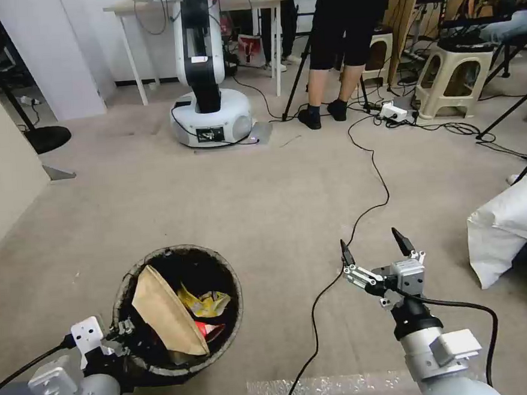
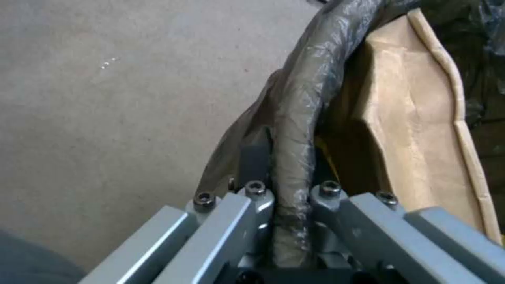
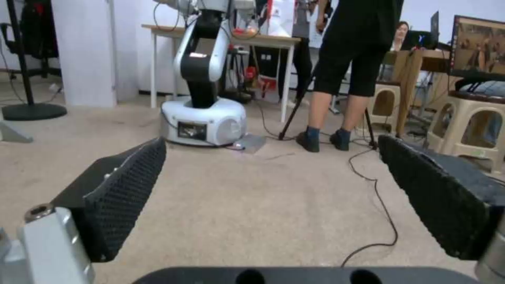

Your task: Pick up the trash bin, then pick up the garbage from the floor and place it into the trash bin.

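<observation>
The trash bin (image 1: 228,278), round with a dark bag liner, hangs low at the left of the head view. Inside it lie a brown paper bag (image 1: 166,315), a yellow wrapper (image 1: 206,304) and a red wrapper (image 1: 209,330). My left gripper (image 1: 121,334) is shut on the bin's left rim; the left wrist view shows the liner-wrapped rim (image 2: 297,130) pinched between the fingers (image 2: 252,197), with the paper bag (image 2: 416,126) beside it. My right gripper (image 1: 375,250) hovers open and empty over bare carpet to the right of the bin, its pads (image 3: 126,193) wide apart.
A black cable (image 1: 369,208) runs across the carpet under the right gripper. Another robot's white base (image 1: 213,120) stands ahead by a table. A person (image 1: 337,42) stands beside it, with stools (image 1: 448,82) and more cables at the right. A white sheet (image 1: 518,219) lies at right.
</observation>
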You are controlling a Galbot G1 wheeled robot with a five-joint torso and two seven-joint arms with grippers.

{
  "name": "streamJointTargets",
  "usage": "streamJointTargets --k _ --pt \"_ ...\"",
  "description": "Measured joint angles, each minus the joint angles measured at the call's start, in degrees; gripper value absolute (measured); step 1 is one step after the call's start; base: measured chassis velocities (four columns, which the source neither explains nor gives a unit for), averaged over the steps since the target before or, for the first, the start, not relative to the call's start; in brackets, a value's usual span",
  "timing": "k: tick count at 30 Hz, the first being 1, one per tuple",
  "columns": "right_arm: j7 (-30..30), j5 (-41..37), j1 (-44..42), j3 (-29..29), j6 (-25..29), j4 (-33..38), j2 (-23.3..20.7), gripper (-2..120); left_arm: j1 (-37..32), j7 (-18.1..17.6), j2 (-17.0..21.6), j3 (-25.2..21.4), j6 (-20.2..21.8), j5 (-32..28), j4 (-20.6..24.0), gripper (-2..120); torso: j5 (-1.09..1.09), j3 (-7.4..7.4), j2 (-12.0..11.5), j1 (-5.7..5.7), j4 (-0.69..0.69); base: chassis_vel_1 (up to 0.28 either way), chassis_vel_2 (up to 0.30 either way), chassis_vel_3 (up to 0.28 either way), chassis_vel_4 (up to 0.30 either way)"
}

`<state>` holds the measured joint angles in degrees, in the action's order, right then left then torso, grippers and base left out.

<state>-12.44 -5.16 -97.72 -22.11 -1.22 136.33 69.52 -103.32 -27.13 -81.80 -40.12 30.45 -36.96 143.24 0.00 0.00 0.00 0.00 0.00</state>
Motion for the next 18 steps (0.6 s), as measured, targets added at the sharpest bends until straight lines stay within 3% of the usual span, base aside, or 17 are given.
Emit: streamJointTargets --k 18 --pt "-0.01 0.09 0.53 0.33 -0.84 -1.26 -0.83 100 7.76 -5.13 1.89 0.89 1.71 -11.59 0.0 2 0.0 0.0 0.0 0.0 0.0 0.0 0.0 0.0 0.0"
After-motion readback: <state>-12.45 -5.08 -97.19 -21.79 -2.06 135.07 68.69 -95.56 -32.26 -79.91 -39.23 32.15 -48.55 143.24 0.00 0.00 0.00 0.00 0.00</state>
